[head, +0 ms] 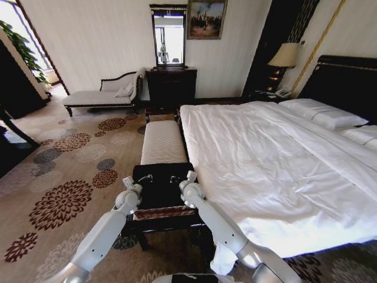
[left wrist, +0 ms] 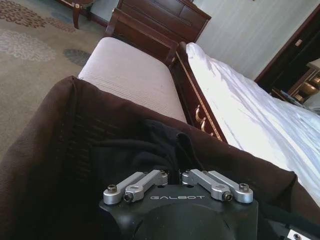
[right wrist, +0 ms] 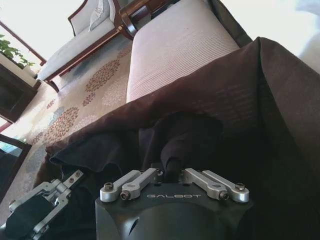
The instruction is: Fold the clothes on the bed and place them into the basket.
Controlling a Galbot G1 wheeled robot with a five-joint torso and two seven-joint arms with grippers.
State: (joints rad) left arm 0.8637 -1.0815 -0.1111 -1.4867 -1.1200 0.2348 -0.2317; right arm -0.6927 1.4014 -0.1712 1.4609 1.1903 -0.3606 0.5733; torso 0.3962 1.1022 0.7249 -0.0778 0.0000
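Note:
The basket [head: 165, 213], brown wicker with a dark lining [left wrist: 45, 150], stands on the near end of a striped bench at the foot of the bed [head: 265, 147]. The clothes, a black T-shirt [head: 160, 187], hang bunched inside the basket. My left gripper [head: 145, 177] and right gripper [head: 177, 178] hover side by side just above the basket, both reaching down into it. In the left wrist view the left gripper [left wrist: 173, 174] is shut on a fold of the shirt [left wrist: 155, 137]. The right gripper [right wrist: 171, 172] pinches a raised peak of the shirt [right wrist: 180, 135]. The fingertips are buried in fabric.
The white striped bench [head: 163, 141] stretches away beyond the basket, along the bed's dark footboard [left wrist: 195, 107]. A chaise longue [head: 100, 97] and a dark dresser [head: 171, 85] stand by the far wall. Patterned carpet [head: 70, 177] lies open to the left.

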